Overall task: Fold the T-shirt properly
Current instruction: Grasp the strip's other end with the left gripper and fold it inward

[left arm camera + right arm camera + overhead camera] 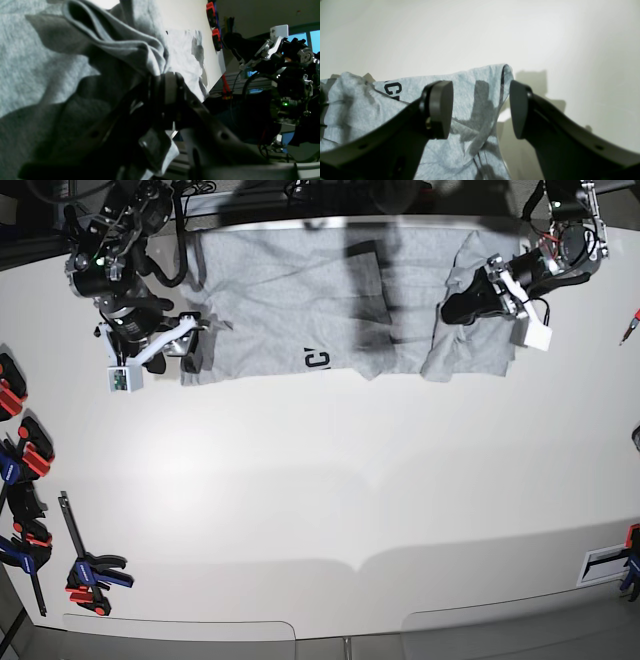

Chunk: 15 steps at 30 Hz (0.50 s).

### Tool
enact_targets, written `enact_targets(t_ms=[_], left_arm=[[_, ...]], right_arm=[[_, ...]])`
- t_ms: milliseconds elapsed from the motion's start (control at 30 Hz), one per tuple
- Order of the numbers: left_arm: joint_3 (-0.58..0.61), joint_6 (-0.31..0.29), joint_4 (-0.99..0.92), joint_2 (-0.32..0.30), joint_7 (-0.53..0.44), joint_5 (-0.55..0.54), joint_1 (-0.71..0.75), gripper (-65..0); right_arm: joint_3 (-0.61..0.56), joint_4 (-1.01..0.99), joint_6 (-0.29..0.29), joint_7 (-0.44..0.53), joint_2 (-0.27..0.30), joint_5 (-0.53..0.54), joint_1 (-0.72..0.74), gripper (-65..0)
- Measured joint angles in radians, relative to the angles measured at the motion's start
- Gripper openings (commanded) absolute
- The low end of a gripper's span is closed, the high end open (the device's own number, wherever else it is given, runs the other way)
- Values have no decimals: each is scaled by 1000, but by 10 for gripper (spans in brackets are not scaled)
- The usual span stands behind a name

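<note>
T-shirt (300, 320) lying spread along the table's (320, 510) far edge, lettering partly showing. Left gripper (166, 86) pinching a bunched fold, jaws nearly closed on fabric. Right gripper (480, 107) standing wide over the opposite end, holding nothing. Folding judged barely begun: one end drawn inward over the body, remainder lying flat and wrinkled, sleeves and final folds left. Broad bare tabletop lying toward the near side; clamps (30, 480) sitting well apart at one edge.

Base overhead, wrist views close, all sharing T-shirt (300, 310)
</note>
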Motion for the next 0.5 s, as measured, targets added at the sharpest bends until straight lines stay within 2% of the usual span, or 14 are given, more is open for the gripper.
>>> enact_targets(t_ms=[333, 433, 500], left_arm=[[0, 0, 3, 0, -29, 0, -17, -650], [0, 1, 24, 0, -25, 3, -14, -437], [0, 0, 49, 0, -26, 0, -14, -372]], right_arm=[[0, 0, 0, 0, 0, 0, 0, -314], [0, 0, 0, 0, 0, 0, 0, -314], [0, 0, 0, 0, 0, 0, 0, -314]])
